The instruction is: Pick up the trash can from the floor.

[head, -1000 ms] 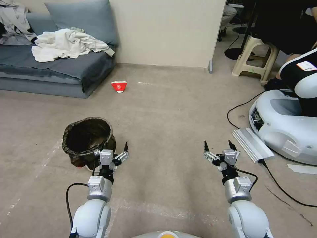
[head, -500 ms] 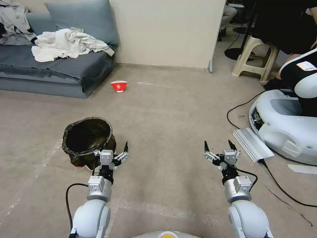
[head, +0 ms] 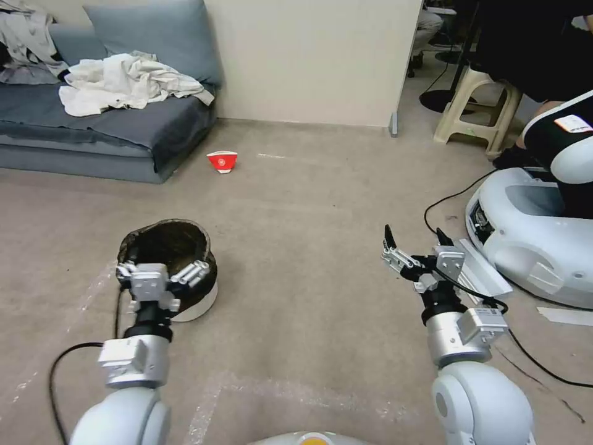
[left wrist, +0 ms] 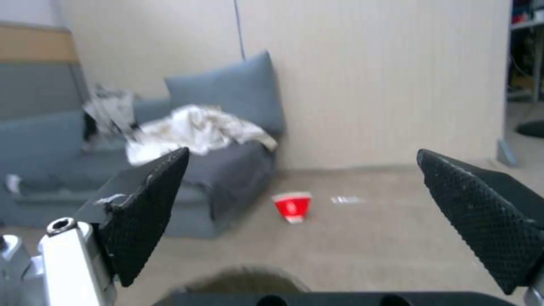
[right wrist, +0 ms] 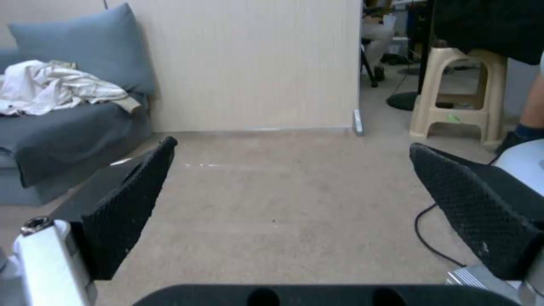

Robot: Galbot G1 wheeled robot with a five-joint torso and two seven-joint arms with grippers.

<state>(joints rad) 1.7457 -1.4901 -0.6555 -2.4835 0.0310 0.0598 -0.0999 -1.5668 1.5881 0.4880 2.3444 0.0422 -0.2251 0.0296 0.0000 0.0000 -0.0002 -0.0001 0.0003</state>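
Step in hand: approach for the grasp; the bin is not yet gripped.

The trash can (head: 185,272), a small round white bin lined with a crinkled dark brown-black plastic bag folded over its rim, stands upright on the floor (head: 309,247), a flat beige-grey carpet with faint pale tape marks, to the robot's front left. A small red-and-white paper bowl (head: 222,161) lies well apart, nearer the grey sofa (head: 92,130).

The left claw (head: 159,271) is over the near edge of the bin, fingers spread wide; in the head view it overlaps the near rim. In the left wrist view the two black textured pads (left wrist: 144,212) are far apart, with the dark bag opening (left wrist: 244,280) just below and ahead. No contact with the rim can be confirmed.

The right claw (head: 417,238) hangs above bare carpet at front right, also spread wide, near a black cable (head: 445,204).

Judgement on doing it well:
- Bring one pad inside the bag and one outside the wall, so the rim sits between them.
- Bite plastic and wall together; bag alone will likely slip or pull out.
- Close fully before lifting, then lift straight up so the bin does not tilt.
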